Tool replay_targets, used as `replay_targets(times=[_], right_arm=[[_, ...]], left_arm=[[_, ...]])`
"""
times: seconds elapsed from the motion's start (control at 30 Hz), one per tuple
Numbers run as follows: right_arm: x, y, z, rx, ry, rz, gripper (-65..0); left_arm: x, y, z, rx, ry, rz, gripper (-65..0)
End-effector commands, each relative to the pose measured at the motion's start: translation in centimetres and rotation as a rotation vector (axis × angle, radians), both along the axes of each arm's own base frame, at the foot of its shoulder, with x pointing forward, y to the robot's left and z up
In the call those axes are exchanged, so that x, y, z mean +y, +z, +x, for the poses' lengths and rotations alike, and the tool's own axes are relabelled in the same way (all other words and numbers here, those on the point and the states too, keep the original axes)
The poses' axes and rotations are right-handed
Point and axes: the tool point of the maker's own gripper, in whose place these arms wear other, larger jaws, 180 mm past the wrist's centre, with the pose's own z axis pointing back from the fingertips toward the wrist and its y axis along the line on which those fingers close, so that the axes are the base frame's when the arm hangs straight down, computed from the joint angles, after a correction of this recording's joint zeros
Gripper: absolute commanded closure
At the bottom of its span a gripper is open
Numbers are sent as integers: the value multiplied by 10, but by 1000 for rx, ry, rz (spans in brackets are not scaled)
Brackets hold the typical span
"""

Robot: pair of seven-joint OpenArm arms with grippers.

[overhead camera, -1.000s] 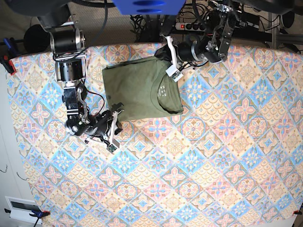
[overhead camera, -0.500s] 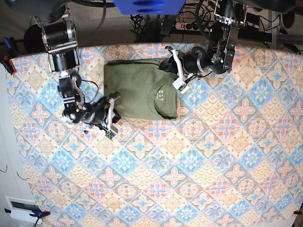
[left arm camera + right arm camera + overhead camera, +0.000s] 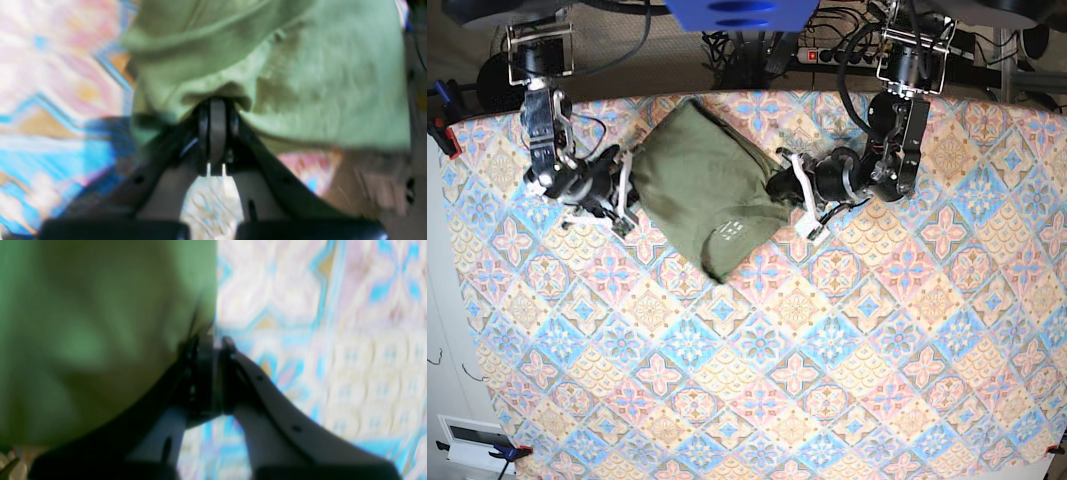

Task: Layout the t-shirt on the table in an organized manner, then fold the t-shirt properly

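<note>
Overhead base camera looks straight down on the patterned tabletop point(image 3: 847, 380); both wrist cameras peer along their fingers point(image 3: 217, 126), very close and blurred, sharing the olive t-shirt point(image 3: 702, 185).

Base view bright, even, sharp; both wrist views heavily blurred, t-shirt point(image 3: 702, 185) casting soft shadow on bench point(image 3: 847, 380)

The t-shirt point(image 3: 699, 182) and both arms crowd the far strip of the table point(image 3: 847, 380), while the patterned cloth nearer the camera lies open to passage.
</note>
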Motion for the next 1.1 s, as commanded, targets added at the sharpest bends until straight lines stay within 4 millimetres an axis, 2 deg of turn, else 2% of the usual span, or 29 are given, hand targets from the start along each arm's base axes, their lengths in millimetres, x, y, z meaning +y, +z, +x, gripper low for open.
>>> replay_targets(times=[0.0,0.1,0.23,0.27,0.4,0.53,0.67,0.83,0.93,1.07], right_arm=[[-10,16,8,-52,-8,-19,-46],[-20,39,6,-115,-35,-40,-46],[-24,64,-2,-187,-39,-55,-46],[-23,66,-7,-189,-36,-58,-46],[-22,52,-36,-127,-31,-58,-46],[-9,53,-38,-124,-23,4,-46],[12,64,-34,-135,-25,154,-46],[40,90,-20,-179,-9,345,-46],[53,108,-11,-205,5,447,-46],[77,126,-3,-231,15,573,-46]], left_arm=[[-5,13,13,-45,13,-28,0],[-16,13,23,-48,21,-40,0],[-31,4,39,-25,27,-36,0],[-38,6,43,-31,32,-51,0],[-57,13,64,-65,109,-115,0],[-73,16,85,-45,216,-171,0],[-85,24,100,-66,293,-224,0],[-85,29,109,-66,357,-251,0],[-82,40,111,-55,392,-324,0],[-34,48,107,-63,523,-403,0]])
